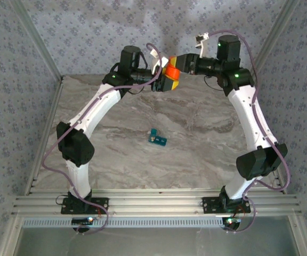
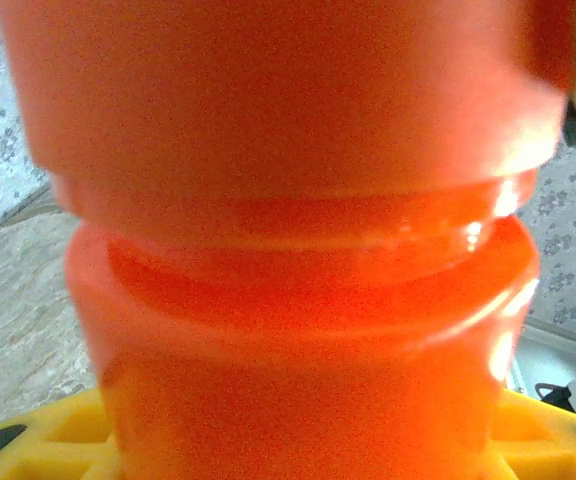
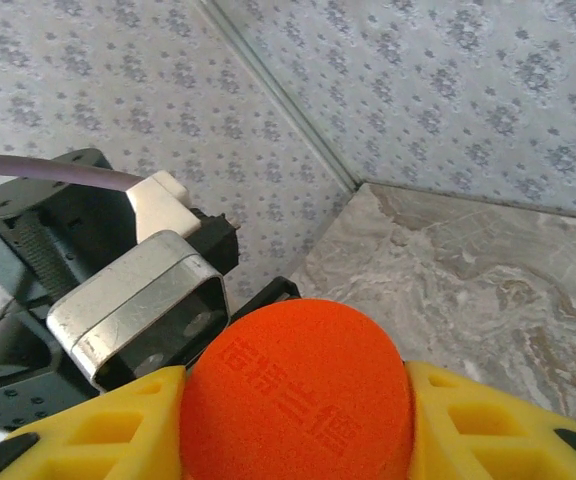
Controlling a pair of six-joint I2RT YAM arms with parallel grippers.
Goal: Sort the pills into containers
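Observation:
The orange bottle (image 1: 172, 73) is held in the air above the table's far edge, between both grippers. My left gripper (image 1: 167, 82) is shut on its body (image 2: 298, 300), with yellow fingers (image 2: 48, 445) on either side. My right gripper (image 1: 174, 65) is shut on the bottle's orange cap (image 3: 298, 390); its yellow fingers (image 3: 98, 430) press against both sides of the cap. The teal pill box (image 1: 157, 138), the containers, lies on the marble table near the middle, well below and in front of both grippers. The pills are hidden from view.
The marble table (image 1: 207, 154) is bordered by patterned walls at the back and sides. Both arms arch up from their bases at the near edge. The left arm's wrist camera housing (image 3: 138, 300) sits close to the cap.

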